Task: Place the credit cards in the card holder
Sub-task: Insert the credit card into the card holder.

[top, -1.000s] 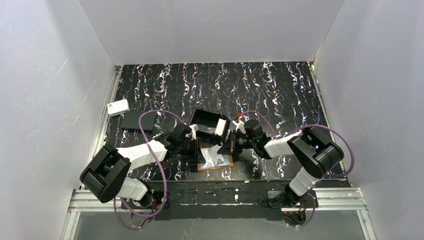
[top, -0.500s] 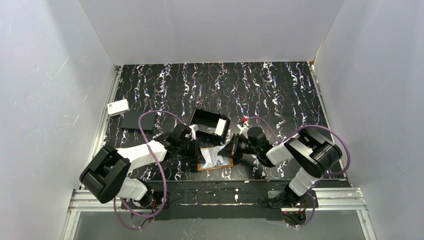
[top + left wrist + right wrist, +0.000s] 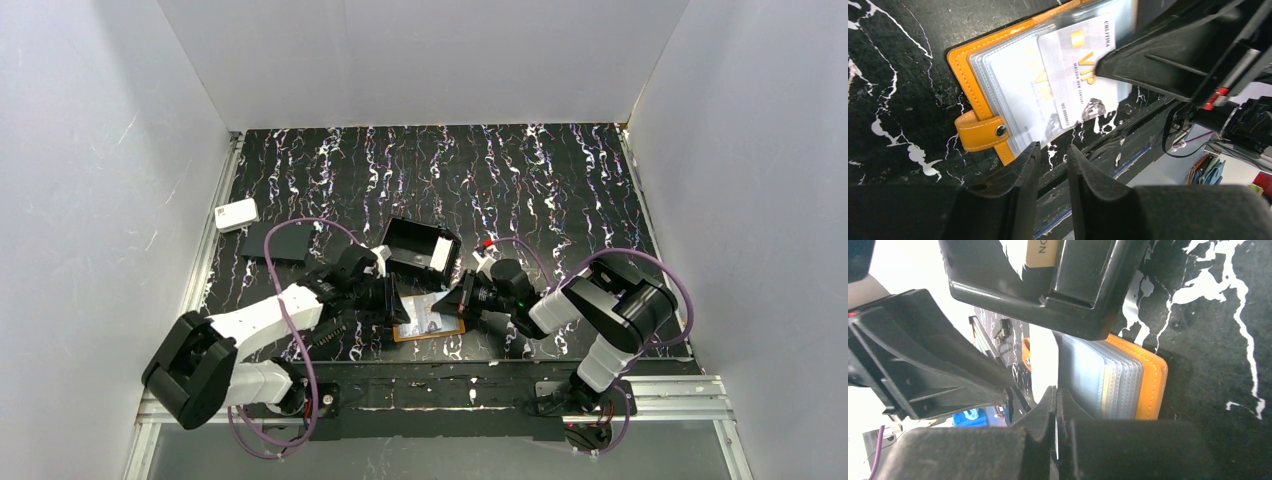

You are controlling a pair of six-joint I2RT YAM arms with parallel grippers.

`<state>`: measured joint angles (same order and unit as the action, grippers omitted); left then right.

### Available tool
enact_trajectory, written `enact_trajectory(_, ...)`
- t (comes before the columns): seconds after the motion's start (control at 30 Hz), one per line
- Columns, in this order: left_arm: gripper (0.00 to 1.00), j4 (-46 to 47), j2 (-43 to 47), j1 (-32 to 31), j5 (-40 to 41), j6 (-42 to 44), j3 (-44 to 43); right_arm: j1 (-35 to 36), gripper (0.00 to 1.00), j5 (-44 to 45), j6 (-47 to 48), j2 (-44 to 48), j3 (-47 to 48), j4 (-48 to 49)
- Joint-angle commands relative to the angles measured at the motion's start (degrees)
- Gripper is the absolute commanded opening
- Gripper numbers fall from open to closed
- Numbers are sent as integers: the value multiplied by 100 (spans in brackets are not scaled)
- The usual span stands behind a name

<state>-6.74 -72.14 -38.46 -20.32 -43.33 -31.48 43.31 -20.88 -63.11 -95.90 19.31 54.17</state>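
left gripper (image 3: 1050,187): jaws a narrow gap apart, nothing between them, hanging low just off the tab (image 3: 982,133) side of the card holder (image 3: 959,59)

right gripper (image 3: 1055,412): jaws pressed together, tips at the holder's clear sleeves (image 3: 1120,382) from the opposite side; can't tell if they pinch a sleeve or a card edge

holder lies open and flat on the table (image 3: 520,180) near the front edge, between the two grippers, just in front of the black tray (image 3: 415,243)

pale VIP card (image 3: 1073,85) sits skewed on the sleeves, one end within the holder's edge, far end hidden under the right gripper; inside a pocket or on top, can't tell
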Motion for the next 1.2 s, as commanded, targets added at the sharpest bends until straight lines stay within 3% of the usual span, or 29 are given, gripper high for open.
enact_trajectory(0.0,23,-590,375,54,264,144,-217,37,7,126,140,-5,69,-166)
enact_trajectory(0.37,8,-478,-57,102,530,406,14,39,40,558,1229,847,651,-2955)
enact_trajectory(0.5,7,-433,-158,102,500,413,12,54,45,642,1444,957,797,-3447)
enact_trajectory(0.67,5,-483,-161,102,491,440,28,108,42,669,1530,959,899,-3654)
enact_trajectory(0.8,4,-504,-277,102,479,424,37,187,27,595,1499,849,947,-3568)
enact_trajectory(1.17,1,-82,-625,102,216,304,221,335,9,307,1093,336,993,-2854)
